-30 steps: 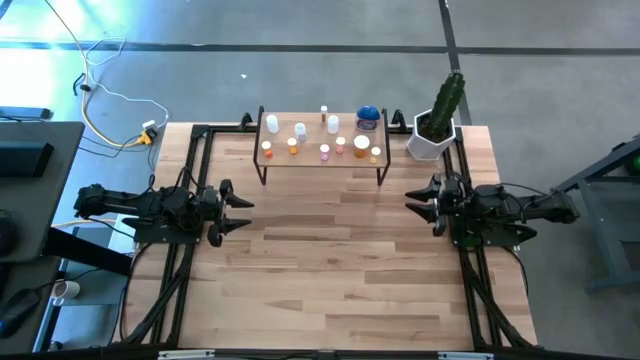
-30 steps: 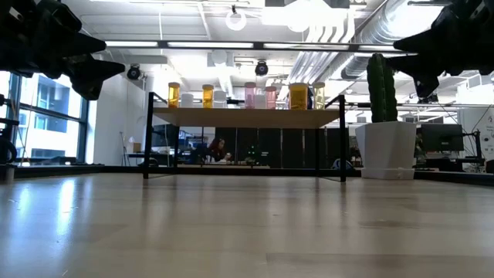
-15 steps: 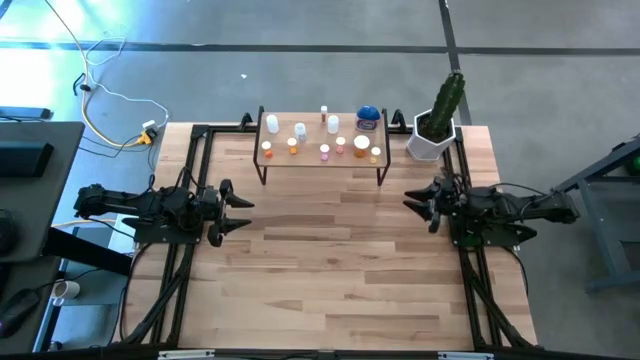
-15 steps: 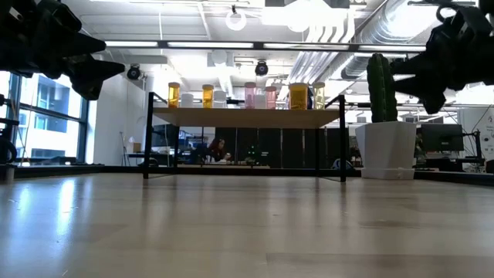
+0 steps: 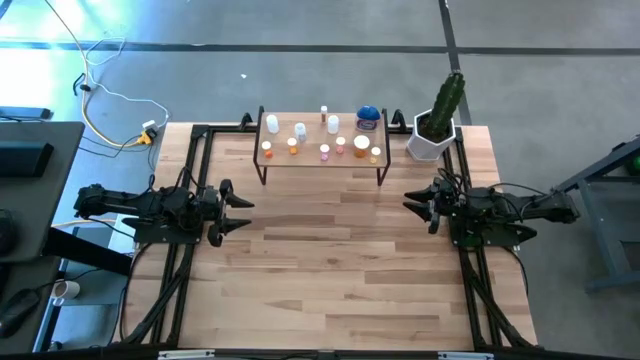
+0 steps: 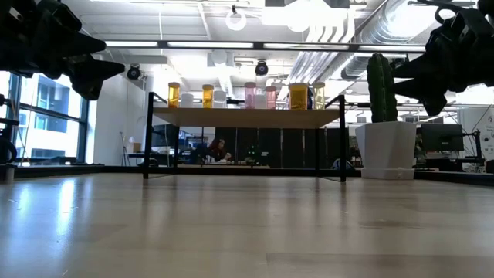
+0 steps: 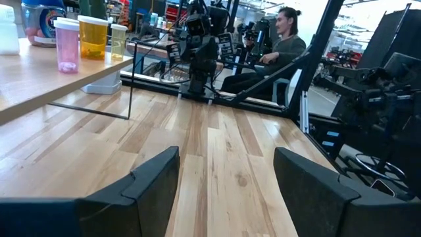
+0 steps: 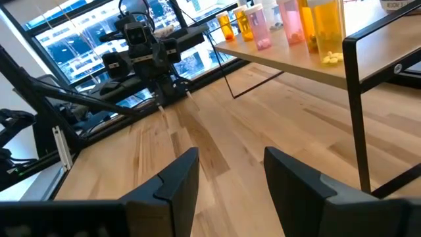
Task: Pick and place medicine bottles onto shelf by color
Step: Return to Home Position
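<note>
The medicine bottles (image 5: 325,140) all stand upright on the shelf (image 5: 322,162), a low light-wood platform on black legs at the table's far middle. White ones stand at its far left, amber and pinkish ones along its near edge, and the blue jar (image 5: 368,118) at its far right. In the low view amber (image 6: 174,94) and pinkish bottles (image 6: 250,95) line the shelf top (image 6: 247,117). My left gripper (image 5: 243,213) hovers open near the table's left edge, and my right gripper (image 5: 412,208) hovers open near the right edge. Both point inward and hold nothing.
A white pot with a green cactus (image 5: 437,125) stands right of the shelf, close to my right arm. Bare wooden tabletop (image 5: 330,260) stretches between the grippers and toward the near edge. A seated person (image 7: 283,39) shows beyond the table in the left wrist view.
My right gripper has come down a little and shifted slightly toward the shelf, mostly in the first half second, staying open. The bottles have not moved.
</note>
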